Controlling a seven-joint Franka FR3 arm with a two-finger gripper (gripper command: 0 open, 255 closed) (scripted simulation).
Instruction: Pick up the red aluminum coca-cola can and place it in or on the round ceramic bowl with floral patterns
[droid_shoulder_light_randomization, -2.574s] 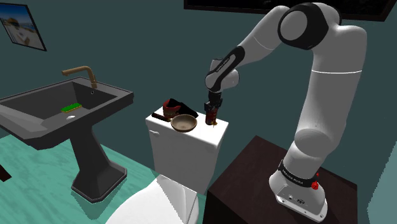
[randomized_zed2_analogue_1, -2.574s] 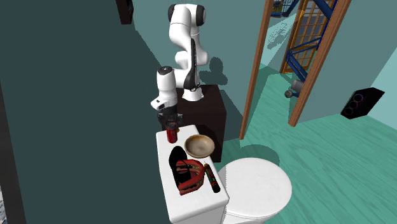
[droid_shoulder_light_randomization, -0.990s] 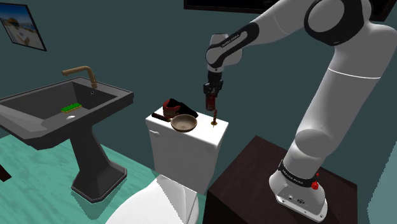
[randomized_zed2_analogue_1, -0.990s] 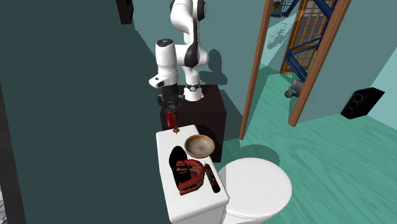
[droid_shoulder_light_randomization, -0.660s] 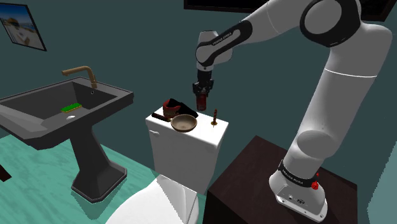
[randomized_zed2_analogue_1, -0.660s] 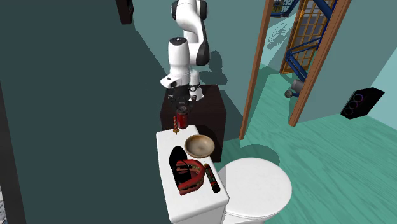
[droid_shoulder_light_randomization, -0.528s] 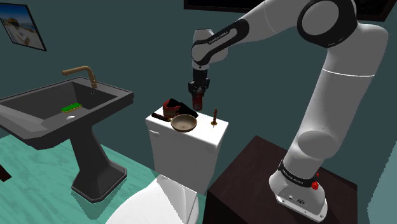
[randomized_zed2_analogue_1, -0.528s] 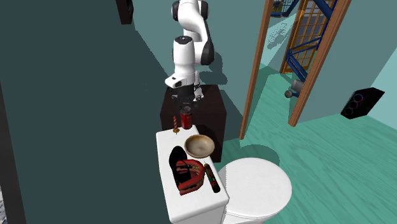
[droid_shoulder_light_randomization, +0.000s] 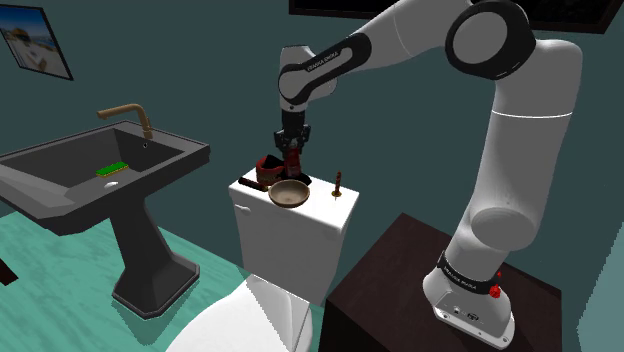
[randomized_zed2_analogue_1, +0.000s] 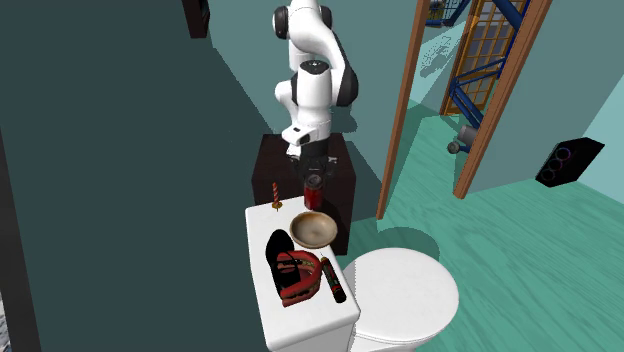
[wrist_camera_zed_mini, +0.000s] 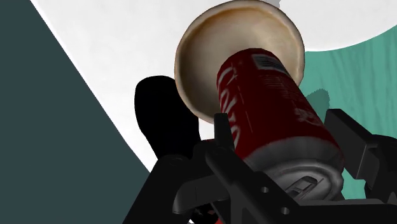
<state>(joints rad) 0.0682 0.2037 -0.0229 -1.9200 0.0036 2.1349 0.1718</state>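
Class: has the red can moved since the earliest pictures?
Yes. In the shoulder view the red can rose from right of the bowl to above it.

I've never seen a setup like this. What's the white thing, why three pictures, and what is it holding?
The white jointed thing is a robot arm standing on a dark box in a bathroom. At its end is a black gripper, its hand, with two fingers. Two pictures come from cameras standing in the room: one beside the box, one facing the arm across the toilet. The third comes from a camera on the hand, looking along the fingers. The work surface is the top of the white toilet tank. On it sit a tan bowl, a red and black object I cannot name, and a small upright brown thing. The fingers are shut on a red can, which hangs just above the bowl, not yet in it.
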